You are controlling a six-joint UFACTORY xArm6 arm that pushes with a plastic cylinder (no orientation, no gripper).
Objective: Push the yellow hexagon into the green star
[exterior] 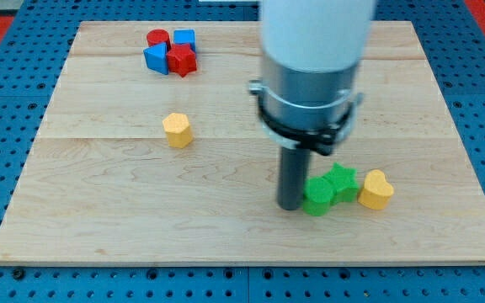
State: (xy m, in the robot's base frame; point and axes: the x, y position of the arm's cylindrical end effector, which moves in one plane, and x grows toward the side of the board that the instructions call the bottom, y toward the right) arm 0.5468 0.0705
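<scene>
The yellow hexagon sits alone left of the board's middle. The green star lies at the lower right, touching a second green block on its lower left and a yellow heart on its right. My tip rests on the board right against the left side of the second green block, far to the right of and below the yellow hexagon.
A cluster at the view's top left holds a red cylinder, a blue cube, a blue triangle and a red star. The wooden board lies on a blue pegboard.
</scene>
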